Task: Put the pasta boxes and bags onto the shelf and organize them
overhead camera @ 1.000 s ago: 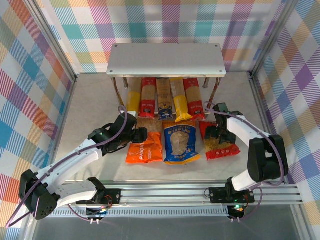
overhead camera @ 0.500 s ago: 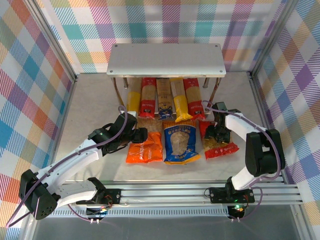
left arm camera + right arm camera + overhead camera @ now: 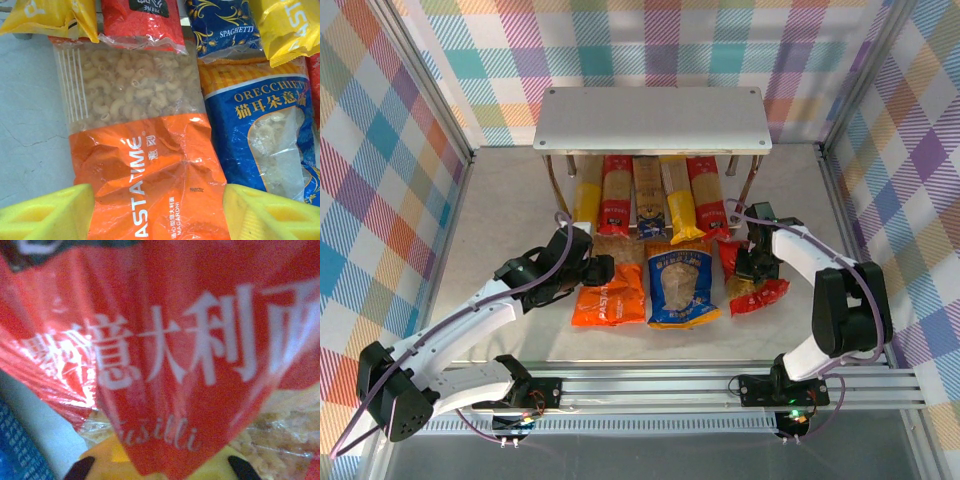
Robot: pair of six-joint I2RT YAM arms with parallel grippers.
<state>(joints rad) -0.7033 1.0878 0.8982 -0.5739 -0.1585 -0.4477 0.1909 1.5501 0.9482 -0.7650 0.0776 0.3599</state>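
The pale grey shelf (image 3: pixel 650 120) stands at the upper centre of the top view, and its top tier is bare. All five spaghetti packs (image 3: pixel 649 200) lie side by side beneath that tier, with their near ends jutting out toward the arms. That part of the job looks done, though the row could be pushed in deeper.

The three bags are not yet shelved and sit in a row on the tabletop (image 3: pixel 500 220), just below the packs. The orange macaroni bag (image 3: pixel 612 302) is on the left, the blue orecchiette bag (image 3: pixel 682 288) is in the middle, touching it, and the red fusilli bag (image 3: pixel 760 295) is on the right.

The left pincer (image 3: pixel 159 212) is released. Its yellow fingers are spread to either side of the orange bag's lower end and do not squeeze it. The right pincer (image 3: pixel 752 262) sits on the middle of the red bag, which looks bunched and raised there. In the right wrist view the film drapes close over the fingers, so I judge it is grasping that bag. Roughly the second half of the task remains: all three bags have to go up, probably onto the bare top tier.
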